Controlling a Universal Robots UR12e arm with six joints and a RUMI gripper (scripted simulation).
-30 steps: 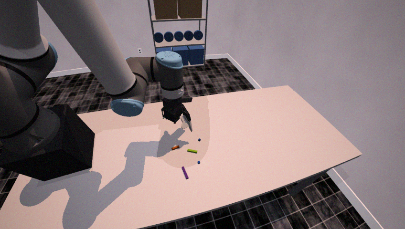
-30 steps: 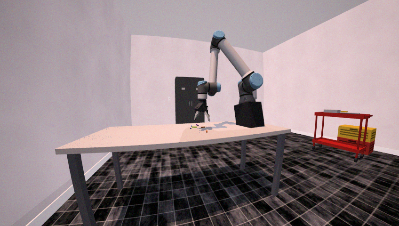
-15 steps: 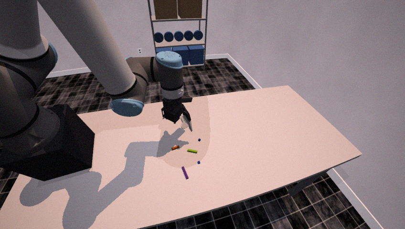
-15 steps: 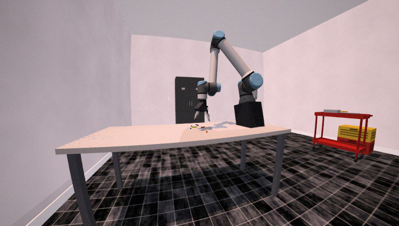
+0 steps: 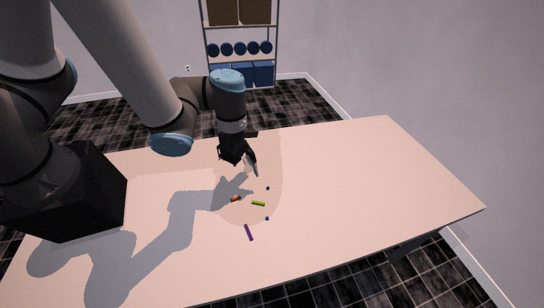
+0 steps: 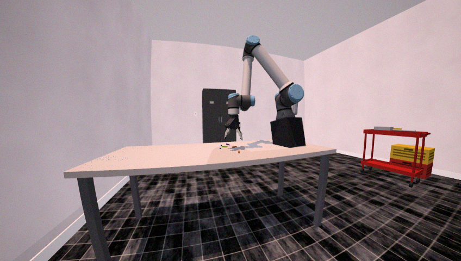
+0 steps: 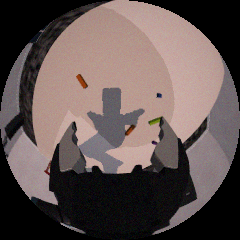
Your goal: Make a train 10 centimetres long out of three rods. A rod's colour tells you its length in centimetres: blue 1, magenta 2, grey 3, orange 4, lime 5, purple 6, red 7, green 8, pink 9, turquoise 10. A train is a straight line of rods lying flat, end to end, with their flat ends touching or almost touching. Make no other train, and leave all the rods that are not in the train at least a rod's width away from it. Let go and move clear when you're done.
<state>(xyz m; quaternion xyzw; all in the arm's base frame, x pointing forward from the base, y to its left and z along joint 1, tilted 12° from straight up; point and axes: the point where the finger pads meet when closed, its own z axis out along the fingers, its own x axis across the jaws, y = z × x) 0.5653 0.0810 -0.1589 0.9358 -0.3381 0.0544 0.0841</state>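
My gripper (image 5: 247, 171) (image 6: 233, 135) (image 7: 117, 119) is open and empty, hanging above the table (image 5: 362, 171) (image 6: 155, 158). Below and in front of it lie an orange rod (image 5: 235, 198) (image 7: 130, 130) in the arm's shadow, a lime rod (image 5: 258, 203) (image 7: 155, 121) (image 6: 223, 146), two small blue rods (image 5: 267, 187) (image 5: 266, 218) and a purple rod (image 5: 248, 231) (image 7: 154, 142). All lie apart from each other, none touching. The wrist view shows a second orange rod (image 7: 81, 81) farther off; it also shows in the exterior view (image 6: 238, 151).
The arm's black base block (image 5: 76, 190) (image 6: 287, 131) stands on the table's left end. A shelf rack (image 5: 240, 42) stands behind the table, and a red cart (image 6: 396, 148) is off to the side on the floor.
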